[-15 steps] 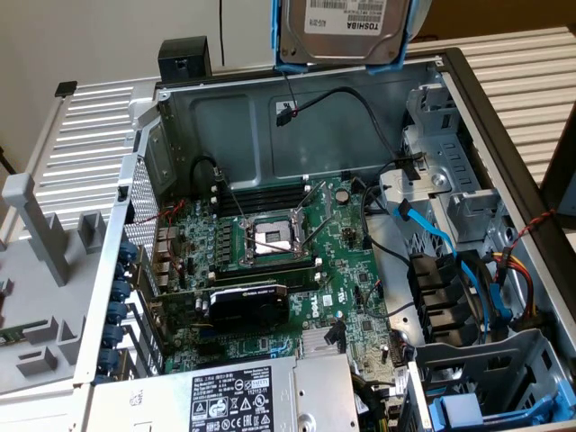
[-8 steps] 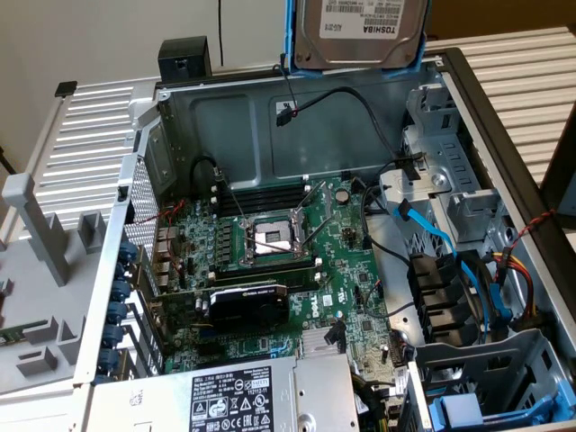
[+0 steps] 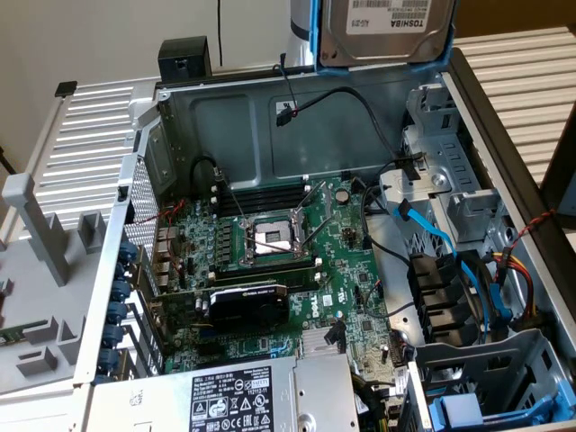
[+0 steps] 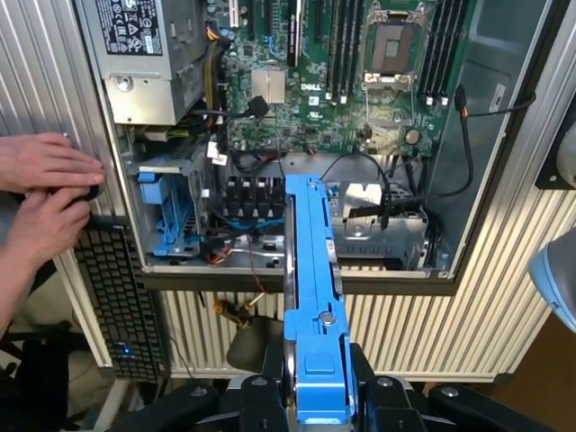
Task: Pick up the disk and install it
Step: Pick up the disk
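Observation:
The disk (image 3: 382, 31), a grey metal drive with a white printed label in a bright blue carrier frame, hangs in the air above the far wall of the open computer case (image 3: 270, 117). In the wrist view I see the disk (image 4: 310, 297) edge-on as a long blue strip reaching out from my gripper (image 4: 315, 387). My gripper is shut on it, with a dark finger (image 4: 268, 400) pressed on each side of the carrier's end. Beyond the disk's far end lies the case's metal drive cage (image 4: 378, 229).
The case lies open, showing its green motherboard (image 3: 270, 243) and a silver power-supply box (image 3: 243, 396). Another blue carrier (image 4: 166, 211) sits in a bay near the case corner. A person's hands (image 4: 45, 193) rest on the case edge above a black keyboard (image 4: 112, 297). Loose cables (image 3: 468, 279) run beside the bays.

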